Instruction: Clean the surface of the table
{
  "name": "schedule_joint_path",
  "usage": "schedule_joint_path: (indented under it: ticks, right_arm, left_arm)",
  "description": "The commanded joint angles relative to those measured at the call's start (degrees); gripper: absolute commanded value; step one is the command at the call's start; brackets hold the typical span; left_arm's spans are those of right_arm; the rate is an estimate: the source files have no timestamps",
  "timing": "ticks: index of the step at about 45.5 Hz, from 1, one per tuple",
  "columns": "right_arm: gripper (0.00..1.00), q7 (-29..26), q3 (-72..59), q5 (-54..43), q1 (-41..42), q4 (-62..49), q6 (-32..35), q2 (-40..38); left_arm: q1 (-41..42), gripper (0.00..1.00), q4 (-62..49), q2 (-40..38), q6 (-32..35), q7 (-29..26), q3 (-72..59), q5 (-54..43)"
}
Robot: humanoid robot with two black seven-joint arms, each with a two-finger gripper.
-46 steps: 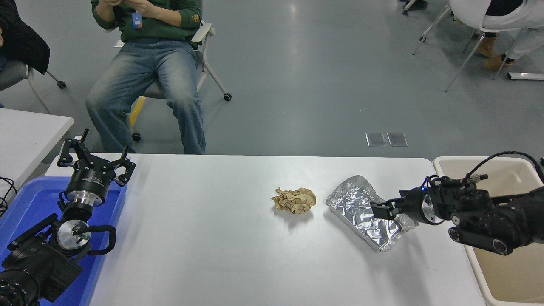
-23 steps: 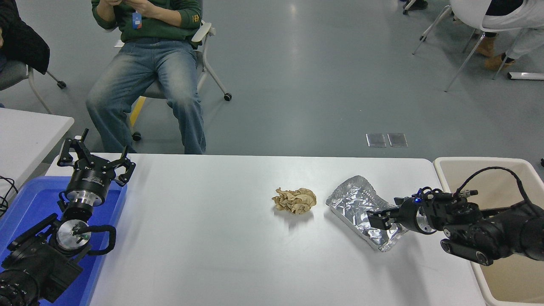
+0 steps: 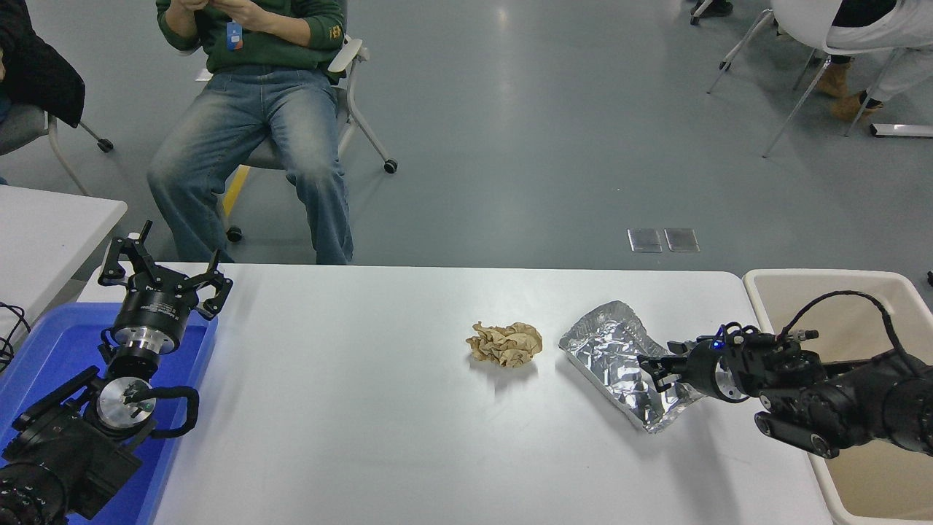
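Reaching in from the right edge, the robot's right tool (image 3: pixel 651 368) sits low over the near right end of a crumpled foil tray (image 3: pixel 623 361), its black fingers closed on the tray's bent wall. The tray lies flat on the right half of the white counter (image 3: pixel 364 408), its far corner pointing away from the camera. Just left of the tray, apart from it, a wad of crumpled brown paper (image 3: pixel 506 343) rests near the counter's middle. A beige bin (image 3: pixel 875 467) stands against the counter's right end, and the right arm crosses above it. At the lower left the left tool (image 3: pixel 165 281) is parked over a blue bin (image 3: pixel 44 350), its fingers spread and holding nothing. A second white tabletop (image 3: pixel 44 226) shows at the left edge. Beyond the counter's far side a person in a green top and blue jeans (image 3: pixel 248 138) sits on a wheeled chair, hands together at the chest. Another seated person (image 3: pixel 867 29) is partly visible at the top right corner, on the grey floor.
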Motion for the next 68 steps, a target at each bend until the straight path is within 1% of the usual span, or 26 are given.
schedule_joint_path:
  ticks: [1, 13, 30, 34, 41, 49, 55, 59, 62, 68]
  right_arm:
    - [0.31, 0.04, -0.01, 0.04, -0.31, -1.48, -0.07, 0.08]
    - [0.0, 0.22, -1.86, 0.04, -0.05, -1.4, 0.02, 0.08]
    - [0.0, 3.64, -2.3, 0.3, 0.57, -1.22, 0.81, -0.28]
    - [0.0, 3.91, -2.21, 0.3, 0.83, -0.79, 1.6, -0.63]
    - [0.0, 6.01, -1.51, 1.0, 2.5, -0.17, 3.45, -1.15]
    - [0.0, 8.92, -1.51, 5.39, 6.37, 4.4, 5.2, -4.49]
    - [0.0, 10.58, -1.33, 5.75, 8.83, 7.48, 6.0, -7.65]
    - [0.0, 13.13, -0.63, 7.24, 10.24, 8.27, 6.26, -9.41]
    - [0.0, 15.33, -0.54, 9.17, 11.11, 8.27, 7.66, -10.55]
    - [0.0, 17.44, -0.45, 10.93, 12.61, 8.45, 9.78, -12.66]
  left_arm:
    - [0.0, 1.0, 0.0, 0.0, 0.0, -0.04, 0.0, -0.03]
    - [0.0, 1.0, 0.0, 0.0, 0.0, -0.04, 0.0, -0.03]
    - [0.0, 1.0, 0.0, 0.0, 0.0, 0.05, 0.0, -0.03]
    - [0.0, 1.0, 0.0, 0.0, 0.0, -0.04, 0.0, -0.03]
    - [0.0, 1.0, 0.0, 0.0, 0.0, 0.05, 0.0, -0.03]
    - [0.0, 1.0, 0.0, 0.0, 0.0, -0.04, 0.0, -0.03]
    - [0.0, 1.0, 0.0, 0.0, 0.0, 0.05, 0.0, -0.03]
    - [0.0, 1.0, 0.0, 0.0, 0.0, -0.04, 0.0, -0.03]
    - [0.0, 1.0, 0.0, 0.0, 0.0, -0.04, 0.0, -0.03]
    - [0.0, 1.0, 0.0, 0.0, 0.0, -0.04, 0.0, -0.03]
